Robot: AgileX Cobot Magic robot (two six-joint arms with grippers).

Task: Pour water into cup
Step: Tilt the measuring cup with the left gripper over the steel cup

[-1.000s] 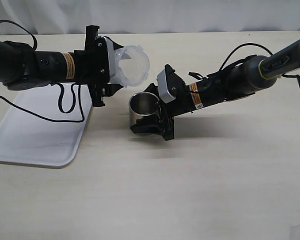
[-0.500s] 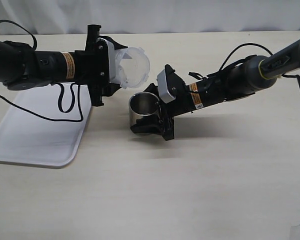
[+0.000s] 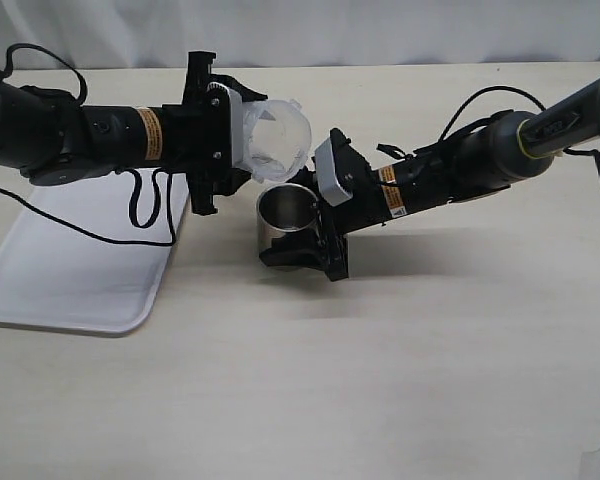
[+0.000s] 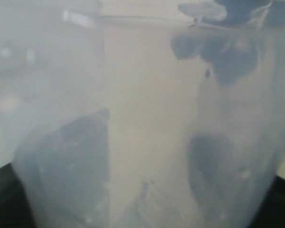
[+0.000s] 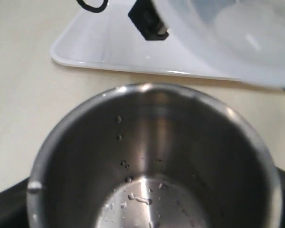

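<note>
The left end effector is pinching the tilted beaker, poised at the cup's twelve o'clock in the exterior view, while the right end effector is clamping the cup near the middle of the tabletop. Only droplets of water are wetting its bottom; the pour appears barely begun.

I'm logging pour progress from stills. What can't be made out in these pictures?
- Water level: the left wrist view is filled by the beaker's cloudy wall, blurred.
- Cup floor: cut off by the right wrist view's edge; only droplets show.
- Any stream into the cup: too small in the exterior view.
</note>
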